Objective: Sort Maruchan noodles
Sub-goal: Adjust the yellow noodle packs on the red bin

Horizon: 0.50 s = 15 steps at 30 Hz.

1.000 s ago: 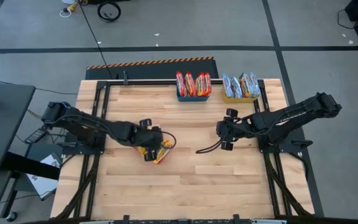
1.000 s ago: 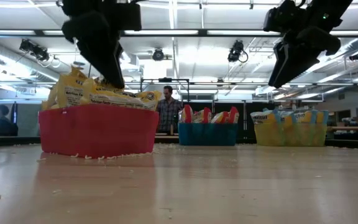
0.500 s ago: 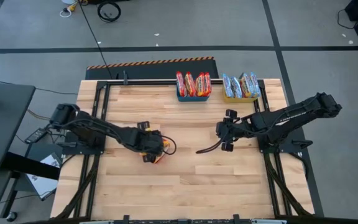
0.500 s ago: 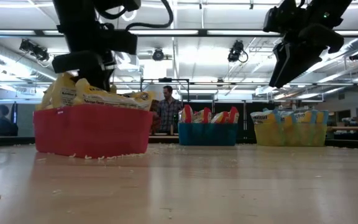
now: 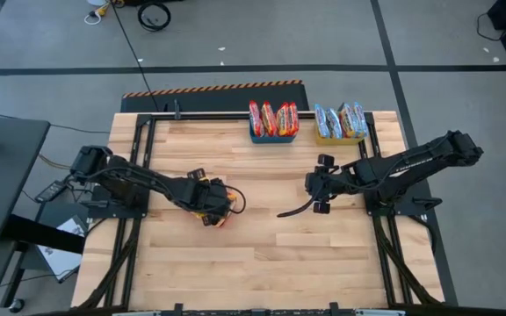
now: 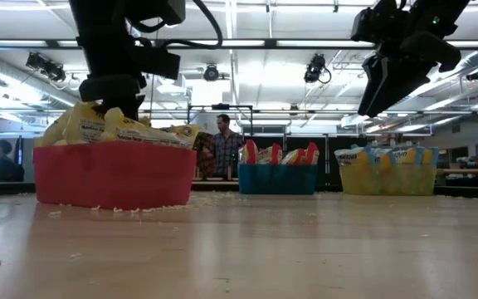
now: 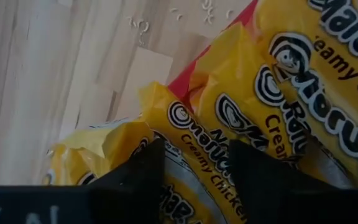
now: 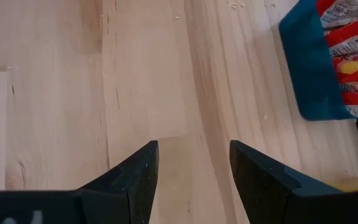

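Left wrist view, item one: your left gripper (image 7: 194, 171), fingers parted with a yellow packet (image 7: 197, 143) showing between them, right over the red bin (image 6: 110, 173). Whether they pinch it you cannot tell.

Item two: yellow packets fill that bin, lying at the table's left-middle. Red packets (image 5: 273, 117) stand in the blue bin (image 5: 273, 136), pale blue ones (image 5: 339, 119) in the yellow bin (image 5: 339, 137), both at the far edge.

Item three: right gripper (image 8: 191, 174), spread, empty, hanging over bare wood.

Handling: judge each packet light, crinkly, slippery, with brittle contents. Take it across the flat faces near a short edge, gently.
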{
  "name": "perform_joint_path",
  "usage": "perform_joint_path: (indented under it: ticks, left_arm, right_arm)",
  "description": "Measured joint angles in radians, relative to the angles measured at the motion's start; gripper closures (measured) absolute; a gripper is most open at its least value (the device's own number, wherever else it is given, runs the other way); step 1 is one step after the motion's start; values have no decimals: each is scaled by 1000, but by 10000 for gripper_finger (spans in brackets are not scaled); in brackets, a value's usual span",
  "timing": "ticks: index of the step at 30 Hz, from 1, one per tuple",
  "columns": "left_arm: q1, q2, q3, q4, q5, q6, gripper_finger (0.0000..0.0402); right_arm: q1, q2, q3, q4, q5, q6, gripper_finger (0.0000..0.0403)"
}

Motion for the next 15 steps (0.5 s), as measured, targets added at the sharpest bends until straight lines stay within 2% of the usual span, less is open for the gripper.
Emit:
perform_joint_path:
  ticks: [4,8,12,15]
  left_arm:
    - [9,0,-3,2,12,-14,217]
    - [29,0,-3,1,54,-43,242]
    - [50,0,-3,-18,60,-60,295]
    - [62,0,-4,-27,60,-60,361]
  right_arm:
    - [0,0,0,4,0,-16,200]
    - [0,0,0,4,-10,-17,200]
    - [0,0,0,4,-55,-17,200]
    - [0,0,0,4,-79,-17,200]
